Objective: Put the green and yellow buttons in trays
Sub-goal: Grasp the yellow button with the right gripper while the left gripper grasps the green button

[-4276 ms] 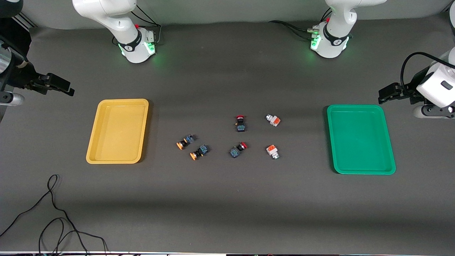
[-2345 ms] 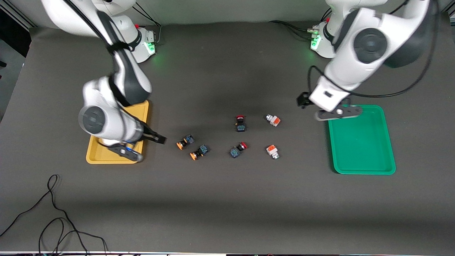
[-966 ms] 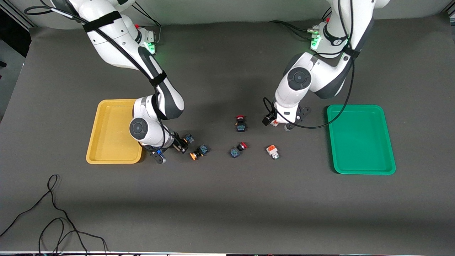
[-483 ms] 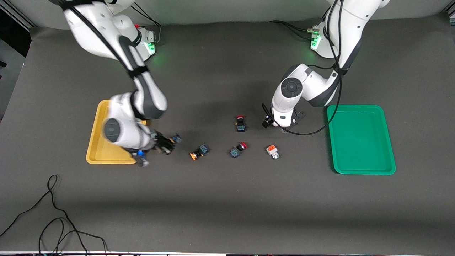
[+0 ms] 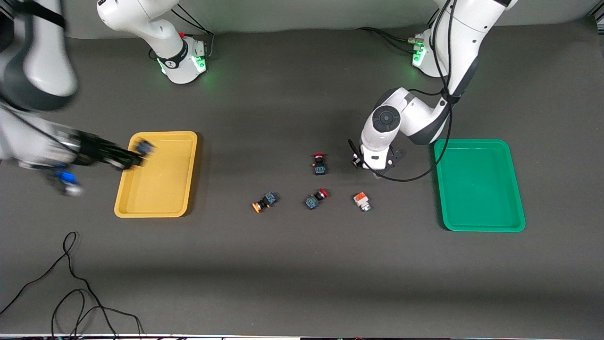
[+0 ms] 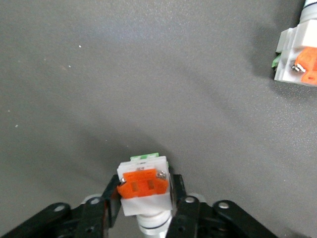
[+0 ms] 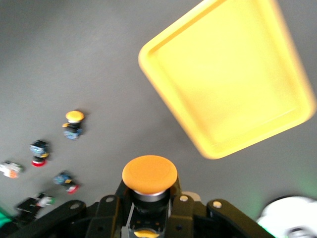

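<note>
My right gripper (image 5: pixel 138 154) hangs over the rim of the yellow tray (image 5: pixel 160 189), shut on a black-bodied button with a yellow-orange cap (image 7: pixel 149 174). A second yellow-capped button (image 5: pixel 263 202) lies on the mat near the middle. My left gripper (image 5: pixel 373 165) is down at the mat between the red-capped switches and the green tray (image 5: pixel 479 189). It is closing on a white-and-silver button with an orange block (image 6: pixel 144 184), which the hand hides in the front view. Another white button with an orange block (image 5: pixel 362 201) lies nearer the front camera.
Two black switches with red caps (image 5: pixel 319 164) (image 5: pixel 315 198) lie mid-table between the two groups of buttons. A black cable (image 5: pixel 71 283) loops on the mat near the front edge at the right arm's end. Both arm bases stand along the table's back edge.
My right gripper has lifted the yellow-capped button off the mat and swung it over the yellow tray's rim. My left gripper is closing on the white button with the orange block.
</note>
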`<state>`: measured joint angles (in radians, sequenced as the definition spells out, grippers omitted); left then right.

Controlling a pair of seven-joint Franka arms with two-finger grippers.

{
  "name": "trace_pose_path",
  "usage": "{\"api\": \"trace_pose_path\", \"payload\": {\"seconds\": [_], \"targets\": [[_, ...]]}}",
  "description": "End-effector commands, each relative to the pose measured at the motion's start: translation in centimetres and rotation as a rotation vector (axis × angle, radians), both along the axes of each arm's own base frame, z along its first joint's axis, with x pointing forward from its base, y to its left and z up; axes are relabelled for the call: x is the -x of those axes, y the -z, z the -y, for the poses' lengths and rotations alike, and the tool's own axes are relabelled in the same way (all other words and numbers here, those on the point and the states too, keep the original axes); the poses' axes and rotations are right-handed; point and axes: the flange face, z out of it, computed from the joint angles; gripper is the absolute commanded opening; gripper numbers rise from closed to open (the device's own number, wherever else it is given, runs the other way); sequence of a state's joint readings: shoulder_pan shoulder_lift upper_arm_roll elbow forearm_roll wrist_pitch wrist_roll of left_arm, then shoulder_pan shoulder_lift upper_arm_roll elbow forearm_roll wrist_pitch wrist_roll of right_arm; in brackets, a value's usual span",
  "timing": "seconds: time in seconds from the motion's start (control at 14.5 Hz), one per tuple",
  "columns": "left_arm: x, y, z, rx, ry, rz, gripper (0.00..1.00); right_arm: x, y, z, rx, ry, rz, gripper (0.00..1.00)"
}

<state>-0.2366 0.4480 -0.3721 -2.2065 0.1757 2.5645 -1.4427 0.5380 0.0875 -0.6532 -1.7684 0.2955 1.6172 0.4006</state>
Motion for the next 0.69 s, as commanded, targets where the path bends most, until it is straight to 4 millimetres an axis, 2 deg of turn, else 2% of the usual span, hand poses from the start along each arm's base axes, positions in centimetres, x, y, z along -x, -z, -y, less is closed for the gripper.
{"api": "trace_pose_path", "payload": {"seconds": [0.0,0.07,0.34,0.41,0.48,0.62], "targets": [[-0.9,-1.3,0.0,-0.011,-0.016,0.026,0.16,0.5,1.5,3.4,0.018,-0.110,0.016,0.00],[-1.7,-2.9,0.1,-0.014,-0.017,0.043,0.12,0.0,2.9,4.6,0.036,-0.128,0.028,0.00],[-7.1,-13.0,1.5,-0.071,0.038,0.039,0.07,-0.4,12.8,6.8,0.138,-0.175,0.098,0.00],[-8.0,-15.0,1.4,-0.068,0.072,0.029,0.07,-0.2,14.7,8.2,0.152,-0.198,0.120,0.00],[-9.0,-17.0,0.5,-0.056,0.102,0.012,0.07,-0.1,16.5,9.5,0.175,-0.211,0.122,0.00],[-10.2,-20.8,-2.2,-0.013,0.205,-0.005,0.07,-0.5,19.3,10.2,0.194,-0.226,0.119,0.00]]}}
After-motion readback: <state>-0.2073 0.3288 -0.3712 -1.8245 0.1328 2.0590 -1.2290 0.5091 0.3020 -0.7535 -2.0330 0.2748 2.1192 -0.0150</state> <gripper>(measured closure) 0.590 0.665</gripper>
